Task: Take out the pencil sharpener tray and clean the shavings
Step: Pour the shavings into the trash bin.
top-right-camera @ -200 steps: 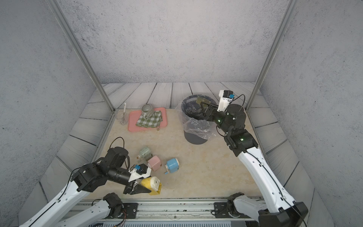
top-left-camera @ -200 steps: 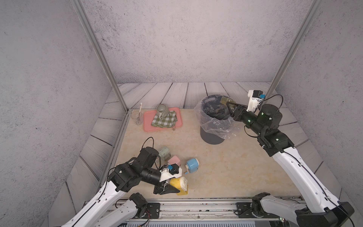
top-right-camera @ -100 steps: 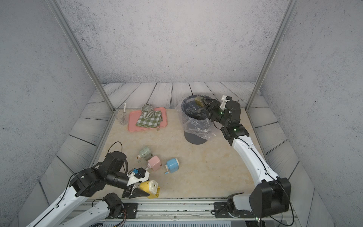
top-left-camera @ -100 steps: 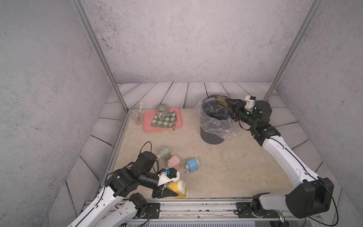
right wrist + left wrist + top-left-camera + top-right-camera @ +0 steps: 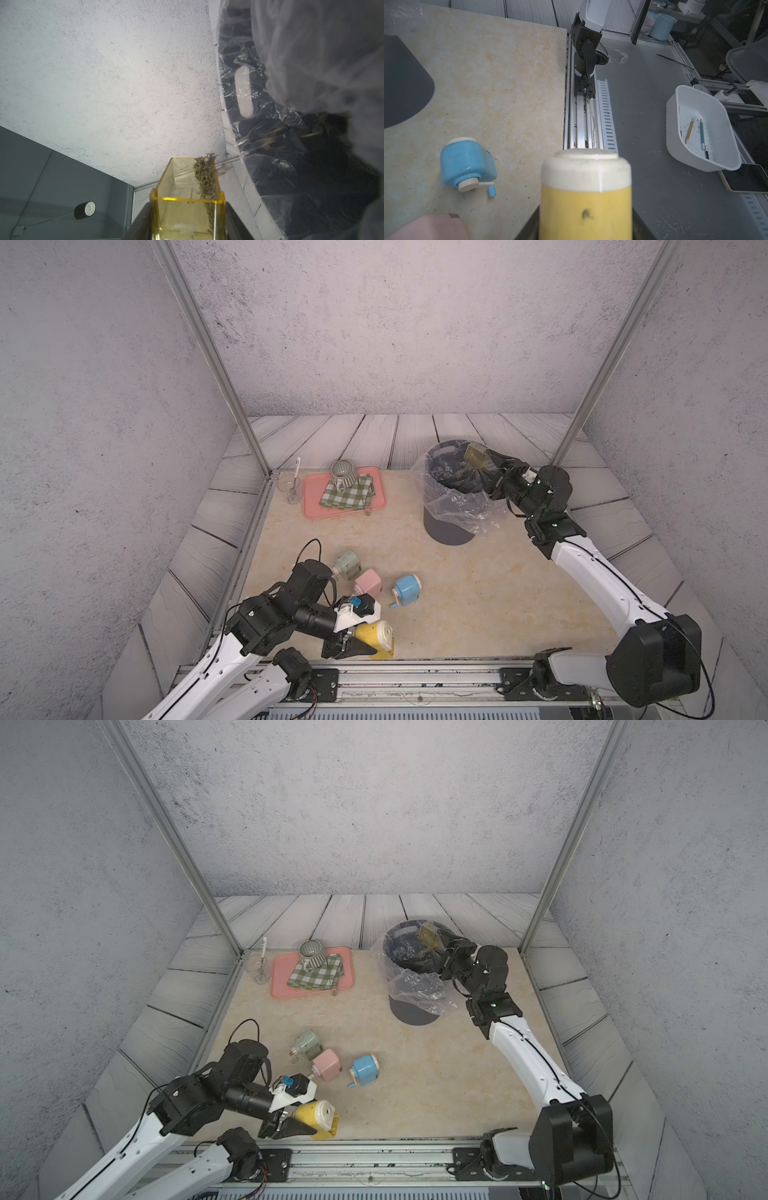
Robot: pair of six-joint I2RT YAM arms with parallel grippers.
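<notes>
My right gripper (image 5: pixel 493 461) (image 5: pixel 446 943) (image 5: pixel 188 227) is shut on the clear yellow sharpener tray (image 5: pixel 476 454) (image 5: pixel 428 934) (image 5: pixel 187 199), held tipped over the far rim of the dark bin (image 5: pixel 449 526) (image 5: pixel 409 1011). Brown shavings (image 5: pixel 204 176) cling along the tray wall nearest the bin. Blurred bits show inside the bin's liner (image 5: pixel 270 135). At the table's front edge, my left gripper (image 5: pixel 363 642) (image 5: pixel 303 1122) (image 5: pixel 585 230) is shut on the yellow pencil sharpener (image 5: pixel 378 635) (image 5: pixel 320 1112) (image 5: pixel 585 187), which lies on its side.
Green (image 5: pixel 347 564), pink (image 5: pixel 368 581) and blue (image 5: pixel 406 587) sharpeners lie close to my left gripper. A pink serving tray (image 5: pixel 311 499) with a checked cloth and striped cup sits at the back left, a glass (image 5: pixel 291 489) beside it. The bin has a loose clear liner.
My right arm has dropped lower and rolled its wrist over, tipping the tray at the bin's rim. My left gripper with the yellow sharpener has shifted slightly toward the front edge.
</notes>
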